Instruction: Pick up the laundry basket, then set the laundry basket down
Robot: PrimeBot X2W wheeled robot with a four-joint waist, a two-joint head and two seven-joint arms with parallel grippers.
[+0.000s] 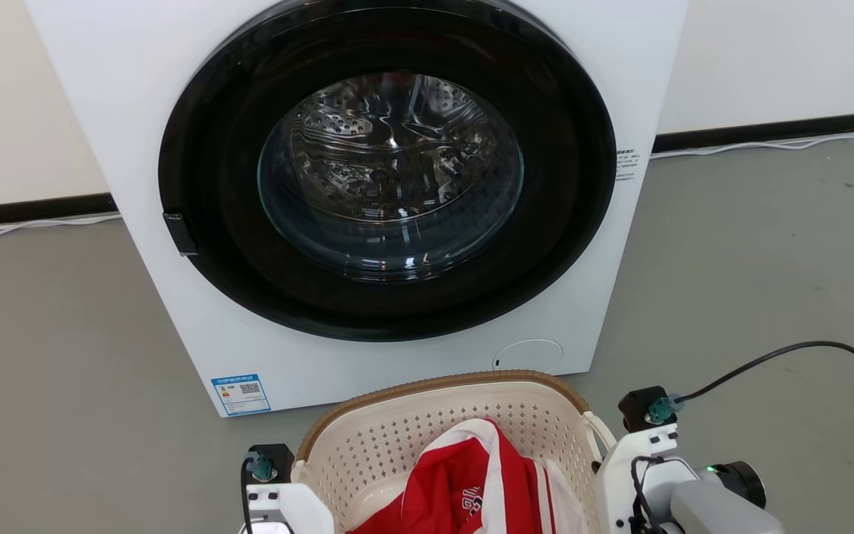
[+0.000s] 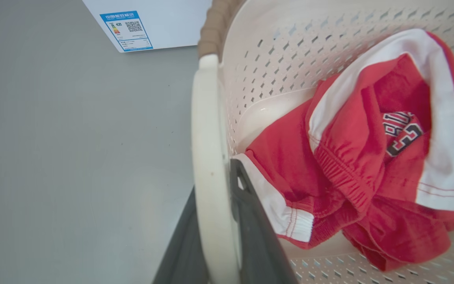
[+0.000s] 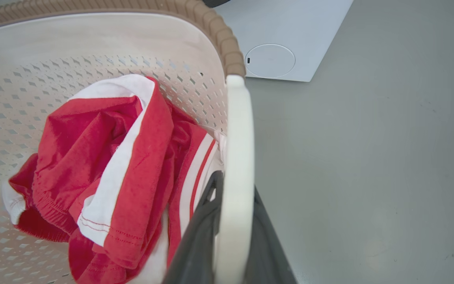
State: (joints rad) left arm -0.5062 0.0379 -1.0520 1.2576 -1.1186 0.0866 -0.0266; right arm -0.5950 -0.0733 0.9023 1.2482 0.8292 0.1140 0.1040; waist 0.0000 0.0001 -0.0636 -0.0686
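The laundry basket (image 1: 397, 434), cream with perforated walls and a brown woven-look rim (image 1: 442, 380), sits at the bottom centre of the head view, just in front of the washer. Red and white clothes (image 1: 471, 482) lie inside it. In the left wrist view my left gripper (image 2: 214, 177) is shut on the basket's white left loop handle (image 2: 207, 118), one dark finger on each side. My right gripper (image 3: 237, 185) clamps the white right handle (image 3: 239, 130) the same way. Whether the basket rests on the floor or hangs above it I cannot tell.
A white front-loading washer (image 1: 138, 111) with a shut round black door (image 1: 390, 170) stands close behind the basket. Grey floor (image 1: 64, 334) spreads to both sides. White cables (image 1: 768, 144) run along the wall base, and a black cable (image 1: 827, 345) loops from my right wrist.
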